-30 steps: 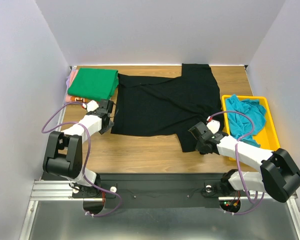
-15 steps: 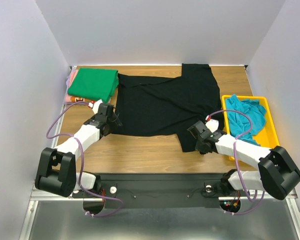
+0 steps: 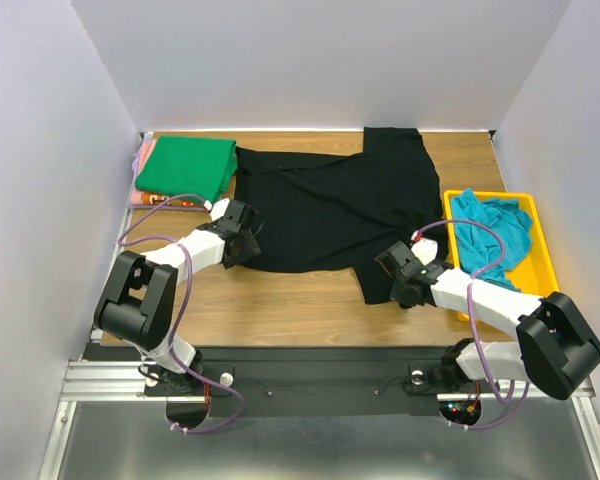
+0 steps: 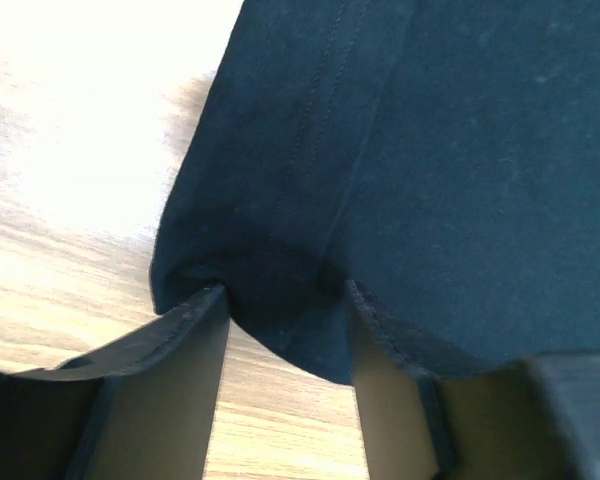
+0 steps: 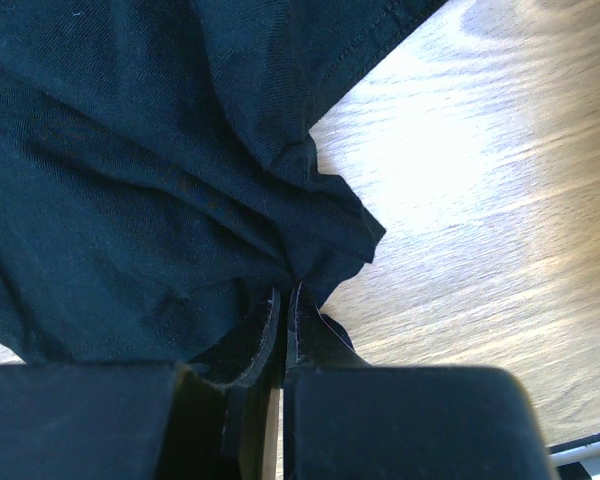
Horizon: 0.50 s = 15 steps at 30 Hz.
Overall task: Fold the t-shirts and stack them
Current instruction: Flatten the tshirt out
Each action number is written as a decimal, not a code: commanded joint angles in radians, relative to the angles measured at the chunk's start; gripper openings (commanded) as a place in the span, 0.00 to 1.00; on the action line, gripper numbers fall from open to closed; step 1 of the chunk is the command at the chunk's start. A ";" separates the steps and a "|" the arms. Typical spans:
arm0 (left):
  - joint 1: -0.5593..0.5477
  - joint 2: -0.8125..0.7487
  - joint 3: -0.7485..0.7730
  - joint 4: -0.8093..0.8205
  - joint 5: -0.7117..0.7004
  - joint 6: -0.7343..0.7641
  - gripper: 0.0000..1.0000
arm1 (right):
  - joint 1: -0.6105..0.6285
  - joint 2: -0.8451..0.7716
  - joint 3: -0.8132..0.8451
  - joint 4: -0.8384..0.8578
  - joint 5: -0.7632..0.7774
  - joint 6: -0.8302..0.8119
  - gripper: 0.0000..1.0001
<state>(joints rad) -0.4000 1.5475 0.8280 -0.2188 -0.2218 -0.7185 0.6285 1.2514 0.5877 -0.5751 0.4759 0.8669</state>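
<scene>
black t-shirt (image 3: 330,205), green t-shirt (image 3: 187,167), yellow tray (image 3: 542,268)

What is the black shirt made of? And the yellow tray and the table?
The black shirt looks like soft matte cloth, maybe cotton: it wrinkles and shows stitched hems. The tray looks like smooth plastic: even bright yellow, moulded rim. The table looks like wood or wood-look sheet: streaky brown grain, slight shine.

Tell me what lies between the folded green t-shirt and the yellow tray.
The black t-shirt, spread out, lies between the green t-shirt and the yellow tray; the top view shows it.
</scene>
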 commanded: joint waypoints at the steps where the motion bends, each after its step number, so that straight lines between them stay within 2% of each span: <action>1: -0.014 0.016 0.045 -0.047 -0.051 -0.013 0.54 | -0.010 0.011 -0.016 -0.020 0.018 0.001 0.01; 3: -0.019 0.023 0.052 -0.056 -0.057 -0.012 0.48 | -0.010 0.008 -0.016 -0.020 0.018 0.000 0.00; 4: -0.019 0.029 0.060 -0.060 -0.057 -0.009 0.39 | -0.010 0.009 -0.017 -0.020 0.020 0.000 0.00; 6: -0.020 0.031 0.063 -0.074 -0.056 -0.006 0.28 | -0.010 0.008 -0.019 -0.020 0.023 0.001 0.00; 7: -0.020 0.025 0.063 -0.079 -0.056 -0.006 0.16 | -0.010 0.009 -0.019 -0.020 0.023 0.003 0.00; 8: -0.020 0.019 0.062 -0.082 -0.056 -0.006 0.11 | -0.009 0.008 -0.019 -0.020 0.021 0.003 0.00; 11: -0.020 -0.029 0.053 -0.097 -0.044 -0.002 0.00 | -0.009 0.013 -0.017 -0.020 0.026 0.006 0.00; 15: 0.000 -0.128 0.027 -0.131 -0.057 -0.002 0.00 | -0.010 0.017 -0.017 -0.023 0.036 0.014 0.00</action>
<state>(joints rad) -0.4129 1.5429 0.8581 -0.2966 -0.2485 -0.7231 0.6285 1.2514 0.5877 -0.5755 0.4770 0.8677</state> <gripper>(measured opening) 0.038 0.036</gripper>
